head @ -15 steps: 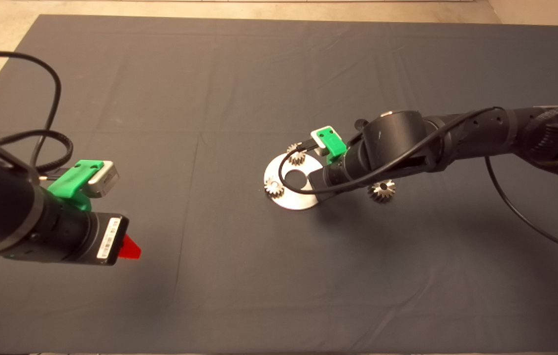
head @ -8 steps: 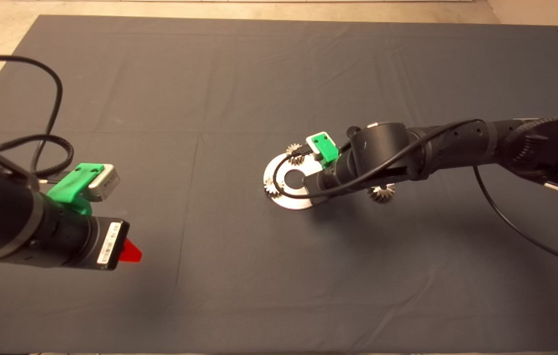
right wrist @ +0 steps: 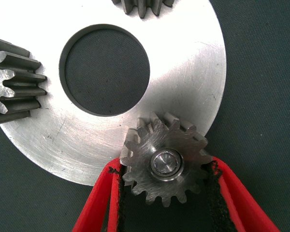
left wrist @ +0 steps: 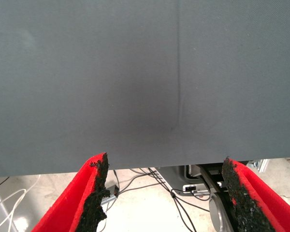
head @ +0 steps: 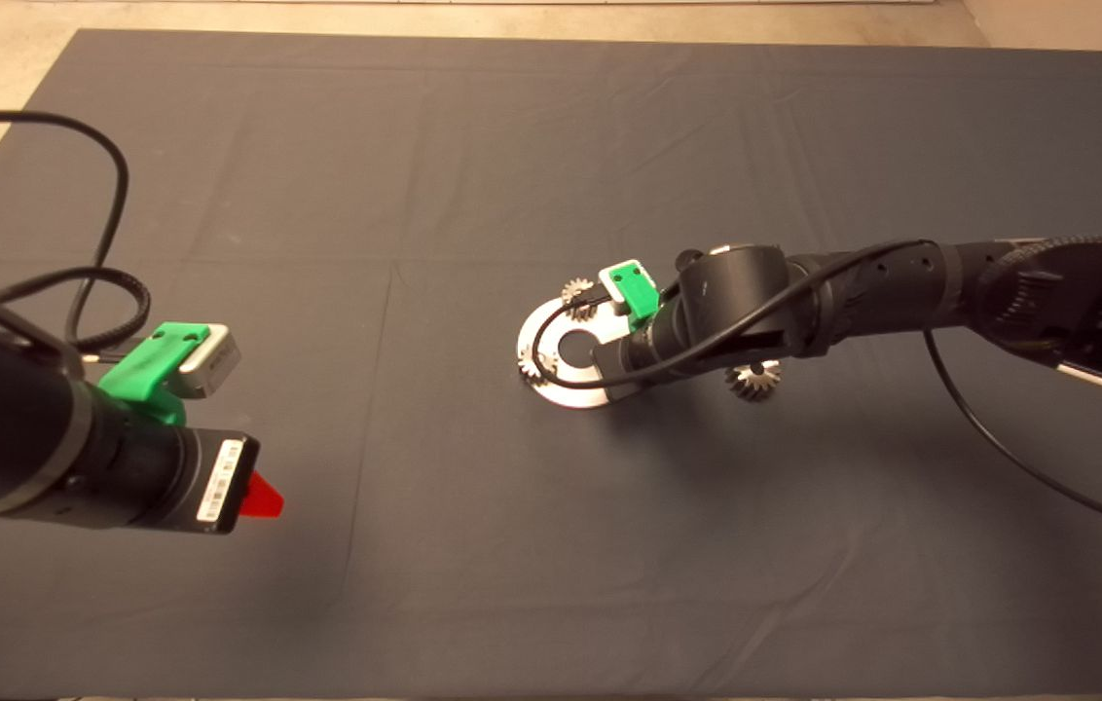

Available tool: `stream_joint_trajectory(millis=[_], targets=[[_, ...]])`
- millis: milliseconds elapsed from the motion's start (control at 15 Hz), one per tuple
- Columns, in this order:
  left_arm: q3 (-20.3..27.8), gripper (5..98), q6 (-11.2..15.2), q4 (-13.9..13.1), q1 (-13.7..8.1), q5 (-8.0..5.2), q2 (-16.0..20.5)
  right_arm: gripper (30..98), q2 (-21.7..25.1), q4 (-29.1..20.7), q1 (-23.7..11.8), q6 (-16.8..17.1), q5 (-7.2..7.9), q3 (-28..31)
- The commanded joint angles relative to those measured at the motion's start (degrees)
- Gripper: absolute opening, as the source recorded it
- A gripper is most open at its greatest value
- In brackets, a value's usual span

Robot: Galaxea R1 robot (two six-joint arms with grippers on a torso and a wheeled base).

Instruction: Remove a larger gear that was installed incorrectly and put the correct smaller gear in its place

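A round steel plate (head: 566,392) with a big central hole lies on the dark mat. My right gripper (right wrist: 163,166) reaches over its right rim, with its pads against both sides of the smaller gear (right wrist: 165,164). This gear sits on a pin at the plate's rim (right wrist: 193,63). In the head view my wrist hides this gear. The larger gear (head: 754,378), dark with slanted teeth, lies on the mat just right of the plate, beside my right arm. My left gripper (head: 264,497) is open and empty at the lower left.
Two other small gears sit on the plate, one at the far rim (head: 577,292) (right wrist: 142,6) and one at the left rim (head: 533,368) (right wrist: 12,79). A black cable (head: 1018,438) trails from the right arm. The left wrist view shows the mat's edge, with floor cables beyond.
My right arm has moved a little left and lower over the plate. The plate has shifted slightly left. The left arm has barely moved.
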State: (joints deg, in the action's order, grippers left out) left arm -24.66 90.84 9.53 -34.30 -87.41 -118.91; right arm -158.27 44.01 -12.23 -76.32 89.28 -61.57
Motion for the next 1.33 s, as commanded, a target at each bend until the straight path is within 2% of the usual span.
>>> stream_joint_trajectory(millis=[0, 400, 867, 933, 1200, 1267], targets=[[-0.02, 59.2, 0.12, 0.93, 0.02, -3.3, -0.06, 34.5, -0.07, 2.22, -0.87, -0.15, 5.72, 1.47], [-0.28, 59.2, 0.03, 1.01, 0.2, -3.3, -0.06, 36.1, -0.24, 2.22, -1.05, -0.15, 5.72, 2.17], [-0.81, 59.2, -0.14, 0.99, 0.2, -3.47, -0.06, 43.7, 0.1, 2.13, -2.89, -0.68, 5.72, 5.08], [-0.81, 59.2, -0.14, 0.95, 0.2, -3.47, -0.06, 47.9, 0.19, 1.58, -3.52, -0.76, 5.72, 5.27], [-1.51, 59.2, -0.14, 0.93, 0.11, -3.81, -0.06, 53.1, 1.85, -3.34, -7.59, -1.11, 5.72, 8.21], [-1.34, 59.2, -0.24, 0.86, 0.01, -4.19, 0.37, 55.4, 3.47, -6.67, -11.12, -2.35, 5.72, 10.47]])
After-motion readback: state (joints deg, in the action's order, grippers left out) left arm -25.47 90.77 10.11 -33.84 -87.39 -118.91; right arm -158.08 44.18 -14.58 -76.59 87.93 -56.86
